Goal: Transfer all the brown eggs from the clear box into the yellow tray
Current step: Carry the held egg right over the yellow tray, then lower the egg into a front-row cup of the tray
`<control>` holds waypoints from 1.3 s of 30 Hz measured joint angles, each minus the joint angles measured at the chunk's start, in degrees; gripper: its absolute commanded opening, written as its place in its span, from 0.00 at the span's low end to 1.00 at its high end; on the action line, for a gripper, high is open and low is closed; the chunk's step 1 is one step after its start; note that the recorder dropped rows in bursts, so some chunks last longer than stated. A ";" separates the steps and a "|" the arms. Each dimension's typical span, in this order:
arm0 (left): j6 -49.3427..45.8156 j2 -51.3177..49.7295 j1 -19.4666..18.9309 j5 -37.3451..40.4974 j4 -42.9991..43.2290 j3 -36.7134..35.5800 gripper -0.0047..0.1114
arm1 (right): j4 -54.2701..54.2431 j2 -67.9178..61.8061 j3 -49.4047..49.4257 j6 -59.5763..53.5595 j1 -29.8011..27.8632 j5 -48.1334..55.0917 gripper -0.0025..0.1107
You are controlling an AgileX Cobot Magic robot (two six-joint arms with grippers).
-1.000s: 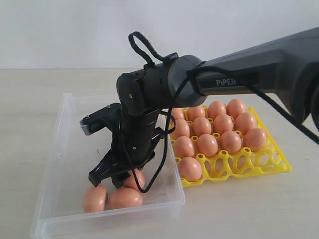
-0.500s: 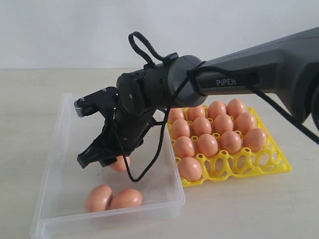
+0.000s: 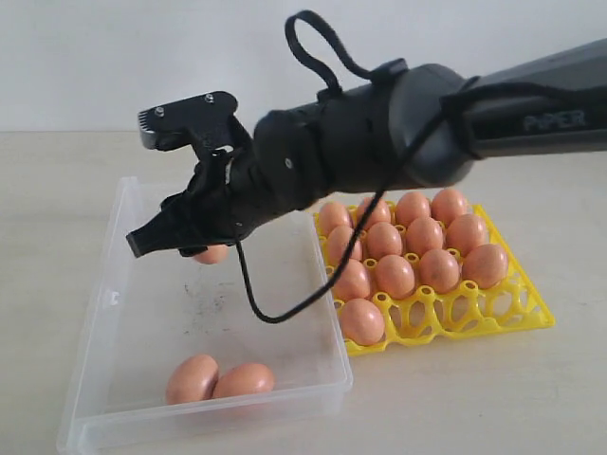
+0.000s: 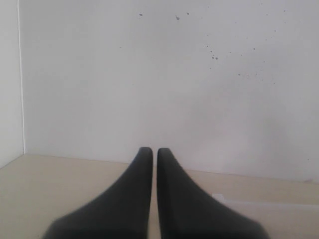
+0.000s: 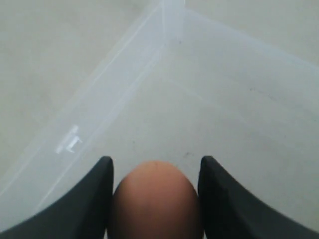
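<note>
Surface: matte beige tabletop (image 3: pixel 531 398), with a plain white wall (image 3: pixel 95 57) behind it. A shallow clear plastic box (image 3: pixel 209 417) sits toward the tabletop's left side, with dark smudges on its floor. A bright yellow plastic egg tray (image 3: pixel 517 308) sits just beside the box's right wall.

The tray holds thirteen orange-brown eggs (image 3: pixel 395 275). The back three rows are full; in the front row only the cup nearest the box is filled. Two more brown eggs (image 3: pixel 193 379) lie touching each other on the box floor by its front wall.

The dark grey right arm (image 3: pixel 541 104) comes in from the right edge and reaches across the tray to above the box. Its wrist is pitched down toward the box's left wall, with a black cable (image 3: pixel 313 47) looped over it. The right gripper (image 5: pixel 155 167) pinches one brown egg (image 3: pixel 211 254) between both fingers, clear of the floor and over the box's back half.

The left gripper (image 4: pixel 150 164) has its fingers pressed together with only a hairline slit. It is high over the tabletop, facing the wall.
</note>
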State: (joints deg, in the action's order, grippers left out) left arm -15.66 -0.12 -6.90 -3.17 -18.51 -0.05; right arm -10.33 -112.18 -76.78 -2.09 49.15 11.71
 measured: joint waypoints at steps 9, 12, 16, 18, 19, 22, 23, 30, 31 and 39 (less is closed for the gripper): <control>0.00 0.00 0.00 0.00 0.00 0.00 0.07 | 0.00 15.72 26.08 0.16 0.11 -28.75 0.02; 0.00 0.00 0.00 0.00 0.00 0.00 0.07 | -0.55 21.19 35.05 -0.67 0.11 -38.66 0.02; 0.00 0.00 0.00 0.00 0.00 0.00 0.07 | -6.41 27.10 45.73 -4.36 0.11 -50.62 0.02; 0.00 0.00 0.00 0.00 0.00 0.00 0.07 | -10.16 28.52 50.14 -6.81 0.11 -54.99 0.02; 0.00 0.00 0.00 0.00 0.00 0.00 0.07 | -12.18 28.78 52.33 -8.13 0.11 -57.05 0.02; 0.00 0.00 0.00 0.00 0.00 0.00 0.07 | -16.03 29.08 57.53 -9.63 -1.53 -60.76 0.02; 0.00 0.00 0.00 0.00 0.00 0.00 0.07 | -16.55 29.07 59.06 -9.45 -2.51 -61.66 0.02; 0.00 0.00 0.00 0.00 0.00 0.00 0.07 | -9.97 29.20 64.41 -7.78 -7.85 -63.79 0.02; 0.00 0.00 0.00 0.00 0.00 0.00 0.07 | -8.57 29.20 64.55 -7.78 -8.01 -63.84 0.02; 0.00 0.00 0.00 0.00 0.00 0.00 0.07 | -4.72 23.04 64.79 -6.83 -8.46 -68.86 0.02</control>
State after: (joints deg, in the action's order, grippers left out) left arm -15.66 -0.12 -6.90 -3.17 -18.51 -0.05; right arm -15.05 -89.14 -12.00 -8.92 40.69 -57.15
